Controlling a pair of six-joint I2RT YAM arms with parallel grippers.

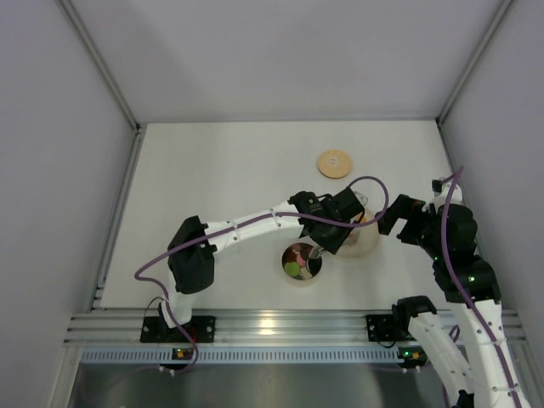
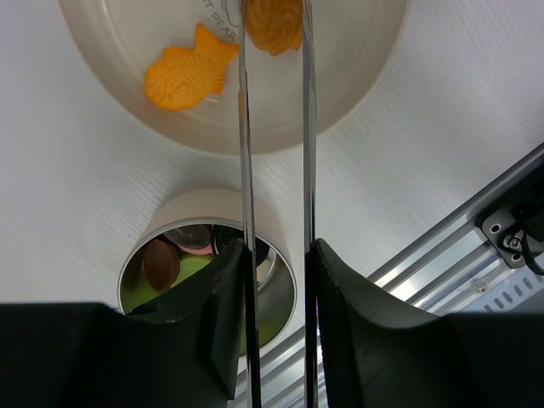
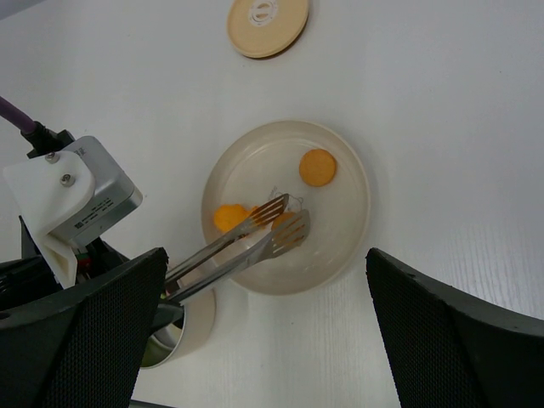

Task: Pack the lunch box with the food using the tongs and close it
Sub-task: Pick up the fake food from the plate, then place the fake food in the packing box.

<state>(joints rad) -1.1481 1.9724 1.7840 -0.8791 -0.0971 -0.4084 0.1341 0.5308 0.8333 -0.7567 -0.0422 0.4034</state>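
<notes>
Pinching the next bite with the tongs

My left gripper [image 2: 280, 293] squeezes the tongs [image 2: 246, 170], nearly closed on their two thin arms, and the tips sit on each side of an orange swirl piece [image 2: 274, 25] on the plate [image 2: 340, 93]. My right gripper [image 3: 265, 280] hangs wide open, holding nothing. The lunch box [image 2: 204, 206] stands just beside the plate, some food already inside. I think a fish piece [image 2: 185, 72] and a round orange piece [image 3: 318, 167] are left to pack — then the lid [image 3: 267, 24], lying well apart, goes on.

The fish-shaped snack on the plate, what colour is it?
The fish-shaped snack is golden orange, seen best in the left wrist view.
</notes>
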